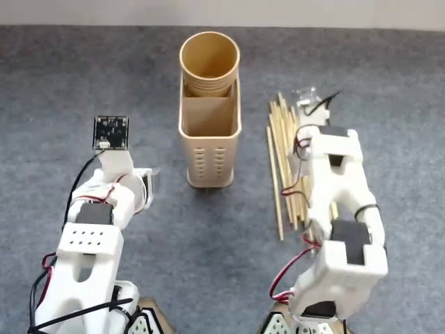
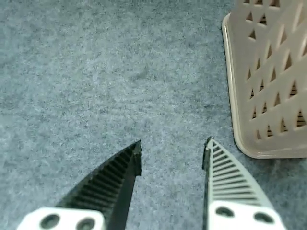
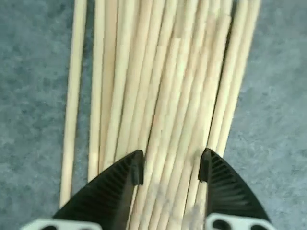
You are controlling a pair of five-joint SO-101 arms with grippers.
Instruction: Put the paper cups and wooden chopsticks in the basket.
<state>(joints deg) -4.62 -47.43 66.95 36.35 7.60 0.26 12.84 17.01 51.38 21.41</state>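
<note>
A grey carpet (image 1: 62, 69) covers the table where two white robot arms sit side by side. A tall beige basket (image 1: 208, 163) with perforated walls stands upright between them, toward the far edge. A stack of paper cups (image 1: 208, 83) sits in the basket's far compartment, the top cup's mouth open upward and rising above the rim.

The wooden chopsticks (image 1: 280, 149) lie in a loose bundle on the carpet on the right side of the basket, near it but apart from it. They run roughly parallel to its long side and are partly covered by the right arm (image 1: 344, 202), which stretches out above them.

In the right wrist view, the right gripper (image 3: 170, 165) hangs low over the chopsticks (image 3: 168, 86) with its jaws apart, the tips straddling several sticks in the middle of the bundle. Nothing is clamped. Whether the tips touch the wood cannot be told. One stick lies slightly off from the rest at the bundle's edge.

The left arm (image 1: 94, 236) sits on the other side of the basket. The left gripper (image 2: 172, 153) is partly open over bare carpet (image 2: 96, 72), one black finger (image 2: 110, 187) and one white finger (image 2: 230, 182), holding nothing. The basket's (image 2: 268, 86) lower corner stands just beside the white finger, apart from it.
</note>
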